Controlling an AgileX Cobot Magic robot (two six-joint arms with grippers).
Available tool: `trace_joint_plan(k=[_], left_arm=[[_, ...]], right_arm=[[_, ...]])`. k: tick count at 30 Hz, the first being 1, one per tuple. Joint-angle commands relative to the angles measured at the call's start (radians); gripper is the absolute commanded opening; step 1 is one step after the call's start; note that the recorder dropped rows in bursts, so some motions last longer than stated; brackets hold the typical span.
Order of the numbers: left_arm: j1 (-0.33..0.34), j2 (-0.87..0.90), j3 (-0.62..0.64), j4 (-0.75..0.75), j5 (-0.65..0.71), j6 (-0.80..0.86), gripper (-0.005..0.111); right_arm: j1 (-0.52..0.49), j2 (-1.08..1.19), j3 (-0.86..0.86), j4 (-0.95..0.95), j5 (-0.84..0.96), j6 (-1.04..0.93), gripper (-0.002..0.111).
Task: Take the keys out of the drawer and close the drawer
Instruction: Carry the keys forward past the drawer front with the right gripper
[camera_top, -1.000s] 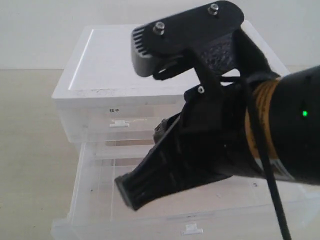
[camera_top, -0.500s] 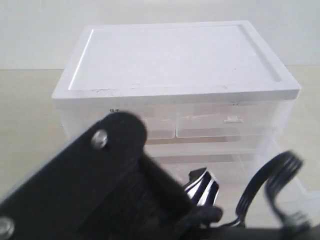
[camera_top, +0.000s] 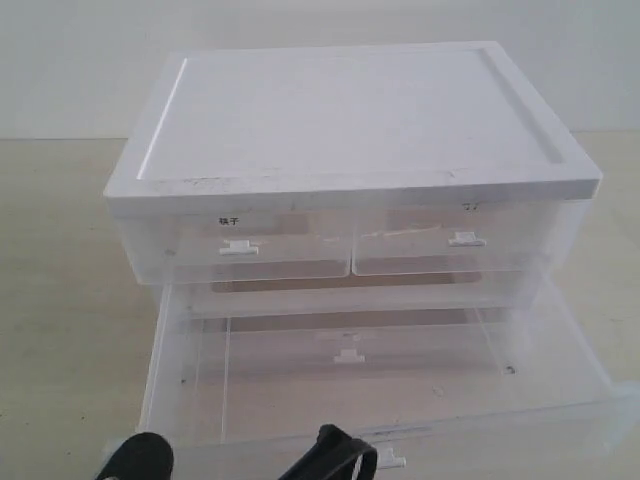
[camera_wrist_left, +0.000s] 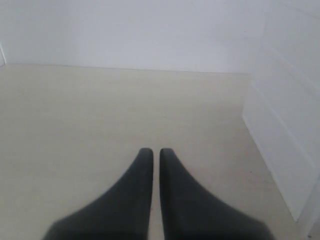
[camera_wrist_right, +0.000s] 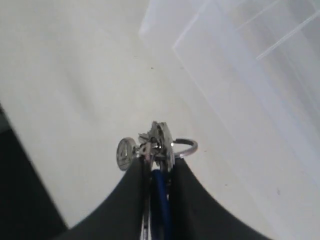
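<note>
The keys (camera_wrist_right: 155, 142) are a silver bunch on a ring with a blue fob. They stick out between the fingertips of my right gripper (camera_wrist_right: 159, 162), which is shut on them above the pale table, beside the cabinet. The drawer (camera_top: 160, 370) is pulled far out of the white-topped cabinet (camera_top: 350, 110) and nothing lies in it; its white tab handle (camera_top: 388, 460) is at the front edge. My left gripper (camera_wrist_left: 156, 152) is shut and holds nothing, hovering over bare table to the side of the cabinet's wall (camera_wrist_left: 285, 125).
Two half-width drawers with white tabs (camera_top: 238, 247) (camera_top: 465, 240) sit shut above the open one. Black arm parts (camera_top: 335, 460) poke in at the exterior view's bottom edge. A dark strip (camera_wrist_right: 20, 200) borders the table in the right wrist view.
The black arm that filled the exterior view has swept down and almost out of it, uncovering the open drawer.
</note>
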Motion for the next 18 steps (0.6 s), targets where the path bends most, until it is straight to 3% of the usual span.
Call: trace_joint_plan(k=[1, 16, 18], left_arm=[[0.002, -0.002, 0.003, -0.007, 0.001, 0.004, 0.005], [0.002, -0.002, 0.003, -0.007, 0.001, 0.004, 0.005], [0.002, -0.002, 0.003, -0.007, 0.001, 0.004, 0.005]], right_arm=[[-0.001, 0.078, 0.002, -0.181, 0.115, 0.13, 0.0], [-0.001, 0.186, 0.002, -0.283, 0.152, 0.21, 0.0], [-0.001, 0.183, 0.002, -0.284, 0.152, 0.218, 0.009]])
